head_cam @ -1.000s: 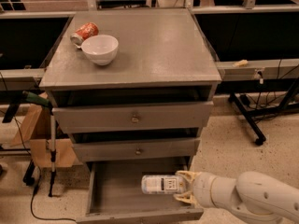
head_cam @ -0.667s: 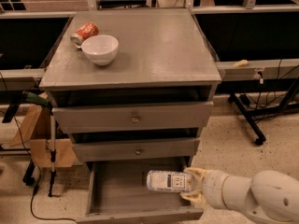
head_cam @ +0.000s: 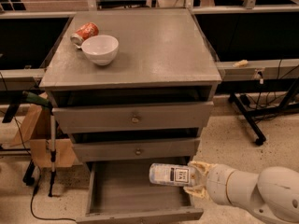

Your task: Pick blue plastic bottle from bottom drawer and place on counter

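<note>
The blue plastic bottle (head_cam: 172,175) lies on its side in the air, just above the right half of the open bottom drawer (head_cam: 121,192). My gripper (head_cam: 197,180) comes in from the lower right and is shut on the bottle's right end. The white arm trails off to the bottom right corner. The grey counter (head_cam: 159,50) forms the top of the cabinet, well above the gripper. The bottle's left end points toward the middle of the drawer.
A white bowl (head_cam: 100,49) and an orange-red soda can (head_cam: 84,33) rest on the counter's back left part. Two upper drawers with round knobs (head_cam: 135,119) are pulled out slightly. A brown cardboard box (head_cam: 39,139) and a stand sit on the floor at the left.
The gripper and the held bottle have risen slightly above the drawer and shifted a little to the right. Bowl and can have not moved.
</note>
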`<state>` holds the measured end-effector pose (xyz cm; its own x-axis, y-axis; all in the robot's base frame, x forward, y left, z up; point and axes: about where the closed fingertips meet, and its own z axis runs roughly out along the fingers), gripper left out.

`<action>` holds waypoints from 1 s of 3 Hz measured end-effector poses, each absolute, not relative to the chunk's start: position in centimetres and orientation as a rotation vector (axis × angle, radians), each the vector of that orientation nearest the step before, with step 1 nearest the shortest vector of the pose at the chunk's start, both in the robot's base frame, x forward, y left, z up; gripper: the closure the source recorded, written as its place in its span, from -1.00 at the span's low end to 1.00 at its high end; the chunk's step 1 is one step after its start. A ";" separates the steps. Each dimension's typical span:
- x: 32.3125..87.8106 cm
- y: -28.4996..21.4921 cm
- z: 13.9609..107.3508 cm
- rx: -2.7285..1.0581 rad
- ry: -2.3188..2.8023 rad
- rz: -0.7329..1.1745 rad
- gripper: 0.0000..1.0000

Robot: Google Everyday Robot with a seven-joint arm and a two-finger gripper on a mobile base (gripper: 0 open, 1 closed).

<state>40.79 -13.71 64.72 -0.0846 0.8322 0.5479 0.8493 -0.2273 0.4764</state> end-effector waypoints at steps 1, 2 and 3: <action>41.6 -14.5 69.3 -2.073 -2.028 -1.348 1.00; 43.0 -17.3 79.2 -2.087 -2.096 -1.546 1.00; 45.0 -19.4 89.6 -2.103 -2.158 -1.725 1.00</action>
